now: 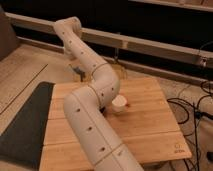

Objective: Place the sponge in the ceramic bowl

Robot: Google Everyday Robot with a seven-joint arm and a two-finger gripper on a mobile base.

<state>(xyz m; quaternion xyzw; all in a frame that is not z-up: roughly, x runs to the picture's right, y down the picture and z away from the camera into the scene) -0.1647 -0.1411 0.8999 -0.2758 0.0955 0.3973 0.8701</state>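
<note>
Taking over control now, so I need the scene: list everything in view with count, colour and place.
Light wooden slatted table: one, tan, centre of view.
Small white cup: one, white, mid-table, right of the arm.
Small orange-red item: one, against the cup's right side; kind unclear.
Glossy dark ceramic bowl: one, left of the cup, mostly hidden under the arm.
Dark flat mat: one, dark grey, left of the table.
Cables: several, black, floor at right.
Sponge: not made out.
White jointed robot arm: one, crossing the table from near edge to far left.
Gripper: one, dark, shut, hanging past the table's far left edge; grasp unclear.
</note>
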